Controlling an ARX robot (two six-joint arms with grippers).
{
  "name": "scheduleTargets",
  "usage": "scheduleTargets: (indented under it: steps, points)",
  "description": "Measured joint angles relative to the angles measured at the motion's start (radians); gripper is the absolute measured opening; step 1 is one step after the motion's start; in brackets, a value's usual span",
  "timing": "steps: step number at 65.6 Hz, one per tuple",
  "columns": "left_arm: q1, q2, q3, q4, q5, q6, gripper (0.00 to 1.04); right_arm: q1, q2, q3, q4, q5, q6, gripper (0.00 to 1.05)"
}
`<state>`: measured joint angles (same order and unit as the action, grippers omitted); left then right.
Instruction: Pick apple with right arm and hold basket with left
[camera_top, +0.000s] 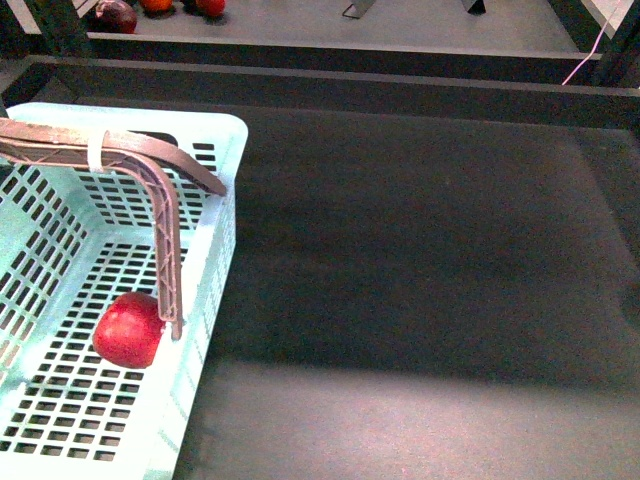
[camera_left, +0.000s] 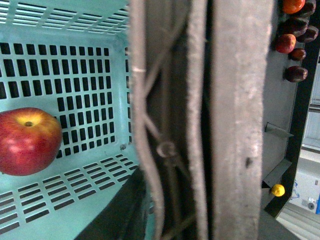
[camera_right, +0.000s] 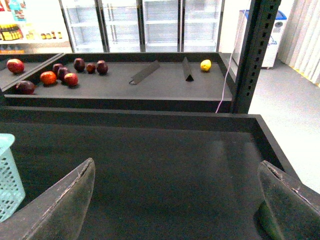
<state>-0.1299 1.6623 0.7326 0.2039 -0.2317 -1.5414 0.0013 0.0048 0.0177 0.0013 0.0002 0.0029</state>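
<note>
While the apple (camera_top: 128, 329) sits in the basket (camera_top: 228, 190), right gripper (camera_right: 175, 200) hangs spread wide and empty; left fingers unseen, can't tell. Next: reach across.

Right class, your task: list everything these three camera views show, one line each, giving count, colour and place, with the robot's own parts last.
apple: one, red with a yellow patch at the stem, on the basket floor beside the handle's lower end.
basket: one, light teal, slotted, at the near left of the dark table.
handle: one, brownish-grey, latticed, arching over the basket.
table: one, black, with a raised rim.
far shelf fruits: about eight, dark purple-red, red and orange, clustered at the shelf's left end.
yellow fruit: one, on the far shelf's right side.
glass-door fridges: a row, white, behind the shelf.
right gripper: dark fingers wide apart, empty, above the table.
left gripper: not itself visible; its camera sits close against the handle.
</note>
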Motion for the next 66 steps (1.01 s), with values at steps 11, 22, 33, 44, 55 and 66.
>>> scheduleTargets:
  steps: [11,22,33,44,55,66]
  points:
    - [-0.011,-0.034,-0.003,-0.017,-0.008,-0.002,0.66,0.0,0.0,0.0,0.0,0.0,0.0,0.96]
    - [-0.039,-0.147,-0.015,-0.114,-0.042,-0.032,0.99,0.0,0.0,0.0,0.0,0.0,0.0,0.96]
    - [-0.087,-0.369,-0.084,-0.308,-0.109,-0.047,0.98,0.0,0.0,0.0,0.0,0.0,0.0,0.96]
    - [-0.11,-0.458,-0.095,-0.397,-0.135,-0.028,0.98,0.0,0.0,0.0,0.0,0.0,0.0,0.96]
    - [-0.071,-0.469,-0.353,0.249,0.037,0.501,0.77,0.0,0.0,0.0,0.0,0.0,0.0,0.96]
    - [-0.018,-0.602,-0.516,0.647,0.087,1.28,0.44,0.0,0.0,0.0,0.0,0.0,0.0,0.96]
